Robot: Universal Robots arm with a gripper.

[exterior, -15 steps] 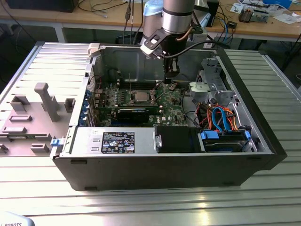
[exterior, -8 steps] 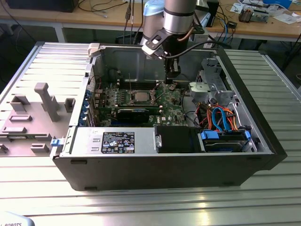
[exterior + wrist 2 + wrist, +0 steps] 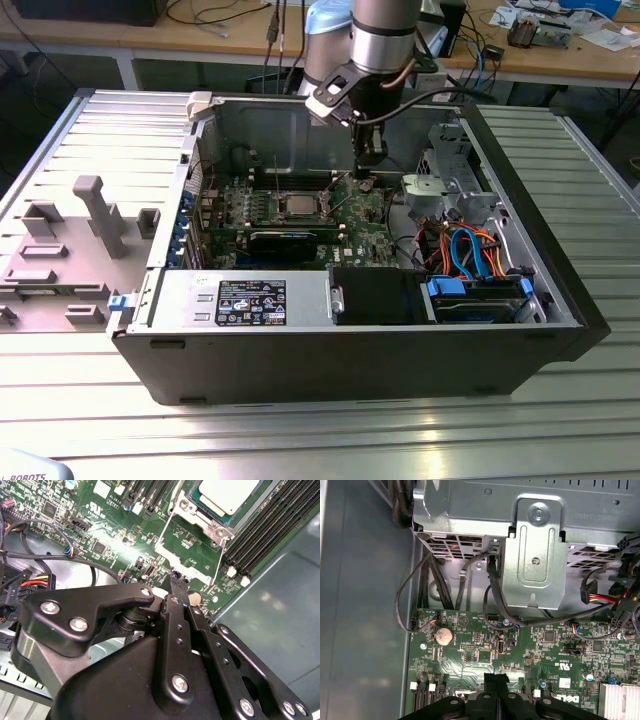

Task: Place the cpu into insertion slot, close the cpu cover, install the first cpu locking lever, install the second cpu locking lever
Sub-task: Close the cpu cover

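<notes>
One robot arm (image 3: 380,40) reached down into an open computer case (image 3: 350,360) lying on a ribbed metal table (image 3: 300,440) in the exterior view. Its gripper (image 3: 366,178) hung low over the green motherboard (image 3: 365,215), just to the exterior view's right of the cpu (image 3: 298,203). The cpu lay flat in the insertion slot (image 3: 279,206) at mid-board. A black-and-white label (image 3: 252,301) sat on the silver power supply (image 3: 180,300) at the front, but its print could not be read. A black card (image 3: 290,240) lay between the cpu and the power supply. Blue and orange cables (image 3: 470,250) crowded the exterior view's right, and a grey fixture tray (image 3: 60,260) lay outside the case on the exterior view's left.

In the second wrist view, the gripper (image 3: 176,580) had its black fingers (image 3: 175,630) pressed together, with the tips just above the board. Nothing was pinched between them. The cpu (image 3: 227,494), cut off by the picture's edge, sat next to the open silvery cpu cover (image 3: 214,527), beside long black memory slots (image 3: 270,525). A thin wire lever (image 3: 222,555) ran alongside; whether it was latched could not be told.

In the first wrist view, the joined fingertips (image 3: 490,680) pointed at the board near a coin battery (image 3: 444,636). A metal bracket (image 3: 535,555) and black wires (image 3: 492,595) stood beyond them. The large white lettering on the board read DELL.
</notes>
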